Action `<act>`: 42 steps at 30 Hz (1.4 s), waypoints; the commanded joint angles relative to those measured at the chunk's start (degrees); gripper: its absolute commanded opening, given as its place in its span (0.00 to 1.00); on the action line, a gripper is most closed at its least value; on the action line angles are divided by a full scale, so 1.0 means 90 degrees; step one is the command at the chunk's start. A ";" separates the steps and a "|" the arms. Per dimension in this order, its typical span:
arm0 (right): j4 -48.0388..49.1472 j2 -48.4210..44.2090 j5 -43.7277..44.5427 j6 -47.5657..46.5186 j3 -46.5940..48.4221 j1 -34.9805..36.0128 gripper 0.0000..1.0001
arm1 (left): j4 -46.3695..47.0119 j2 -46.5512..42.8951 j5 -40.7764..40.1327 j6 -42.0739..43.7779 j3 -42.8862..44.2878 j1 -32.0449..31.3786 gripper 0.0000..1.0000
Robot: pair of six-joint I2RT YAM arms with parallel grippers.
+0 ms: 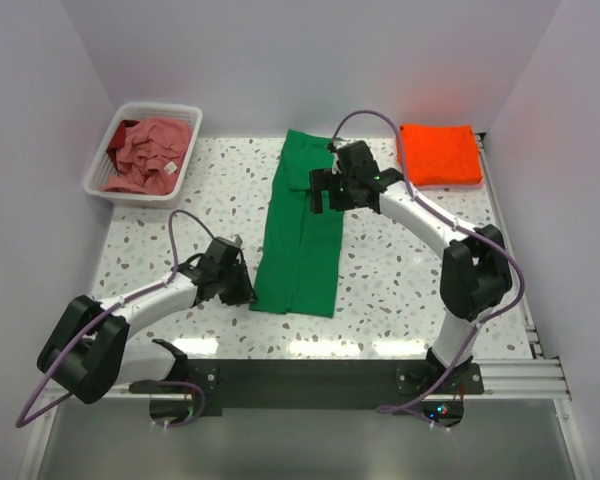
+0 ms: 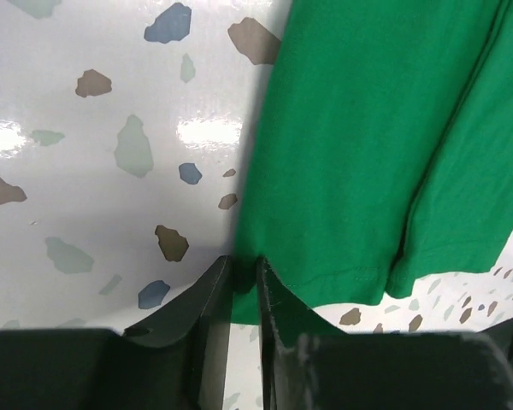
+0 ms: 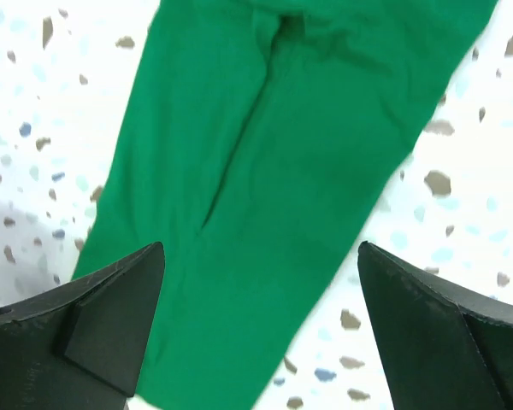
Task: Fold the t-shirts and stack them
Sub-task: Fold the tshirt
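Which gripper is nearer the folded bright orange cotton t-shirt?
Right. The right gripper hovers over the green cotton t-shirt, beside the orange t-shirt; the left gripper pinches the green one's near corner.

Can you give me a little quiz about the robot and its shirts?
1. True or false: the orange t-shirt lies folded at the far right corner of the table.
2. Which t-shirt sits in the white basket? A) green B) pink C) orange
3. Fill in: the left claw pinches the edge of the ___ t-shirt, while the right claw hangs open above it.
Key: 1 true; 2 B, the pink t-shirt; 3 green, the green t-shirt.
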 commanded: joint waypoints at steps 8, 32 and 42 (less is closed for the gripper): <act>0.0551 -0.1771 0.0200 0.0609 -0.1782 0.0035 0.99 | 0.0210 -0.0200 0.0146 -0.0057 -0.0538 0.0011 0.00; 0.1440 -0.4127 -0.1079 0.3353 -0.6285 0.1696 0.88 | -0.0405 -0.1040 -0.0068 -0.1141 -0.0860 -0.0995 0.00; 0.1898 -0.3893 -0.1070 0.3685 -0.6744 0.1735 0.66 | -0.0297 -0.1030 0.0039 -0.1190 -0.0968 -0.1093 0.00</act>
